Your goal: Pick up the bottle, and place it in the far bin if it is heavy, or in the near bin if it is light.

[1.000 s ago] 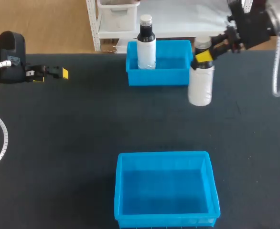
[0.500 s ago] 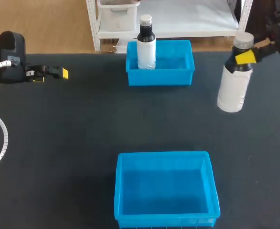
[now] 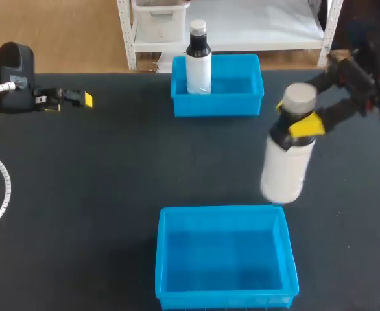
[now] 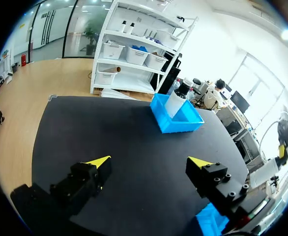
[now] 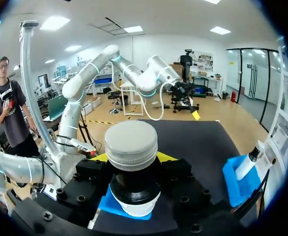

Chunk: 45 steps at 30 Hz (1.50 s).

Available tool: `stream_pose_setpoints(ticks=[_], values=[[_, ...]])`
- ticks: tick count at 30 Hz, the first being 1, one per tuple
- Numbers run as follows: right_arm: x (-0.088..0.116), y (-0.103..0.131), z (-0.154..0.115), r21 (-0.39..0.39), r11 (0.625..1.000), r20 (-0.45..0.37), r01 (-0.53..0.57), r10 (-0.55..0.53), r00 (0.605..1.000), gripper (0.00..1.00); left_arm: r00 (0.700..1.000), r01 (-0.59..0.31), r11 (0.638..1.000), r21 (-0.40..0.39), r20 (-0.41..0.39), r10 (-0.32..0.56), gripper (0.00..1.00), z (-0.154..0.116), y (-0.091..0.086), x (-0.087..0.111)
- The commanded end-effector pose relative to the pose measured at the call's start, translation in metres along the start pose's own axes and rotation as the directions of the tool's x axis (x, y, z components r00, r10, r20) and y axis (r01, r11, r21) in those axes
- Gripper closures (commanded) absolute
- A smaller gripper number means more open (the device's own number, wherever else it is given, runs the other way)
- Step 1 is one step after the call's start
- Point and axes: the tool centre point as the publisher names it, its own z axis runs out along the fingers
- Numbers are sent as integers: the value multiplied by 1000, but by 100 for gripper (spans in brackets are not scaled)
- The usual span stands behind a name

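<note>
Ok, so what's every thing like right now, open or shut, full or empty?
held bottle: capped, held up above the table.
right end effector: shut on the held bottle's neck.
left end effector: open, empty.
far bin: holding the other bottle.
other bottle: capped, upright.
near bin: empty.

Second bottle, white body, black neck, upright in far bin, left end; black table.

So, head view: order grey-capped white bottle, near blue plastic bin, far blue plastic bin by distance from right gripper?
1. Grey-capped white bottle: held in right gripper.
2. Near blue plastic bin: right by bottle's base.
3. Far blue plastic bin: back and leftward.
</note>
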Motion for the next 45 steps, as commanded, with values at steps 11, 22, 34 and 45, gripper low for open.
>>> stream_pose_setpoints(ticks=[11, 22, 34, 45], values=[[-7, 18, 122, -50, 998, 5, 37, -36, 999, 100, 1000, 0, 1000, 0, 0, 0, 0, 0, 0, 0], [19, 18, 168, -136, 986, 22, 96, -94, 995, 100, 1000, 0, 1000, 0, 0, 0, 0, 0, 0, 0], [54, 9, 179, -130, 989, 49, 76, -71, 996, 100, 1000, 0, 1000, 0, 0, 0, 0, 0, 0, 0], [71, 4, 182, -150, 986, 28, 66, -63, 998, 55, 1000, 0, 1000, 0, 0, 0, 0, 0, 0, 0]])
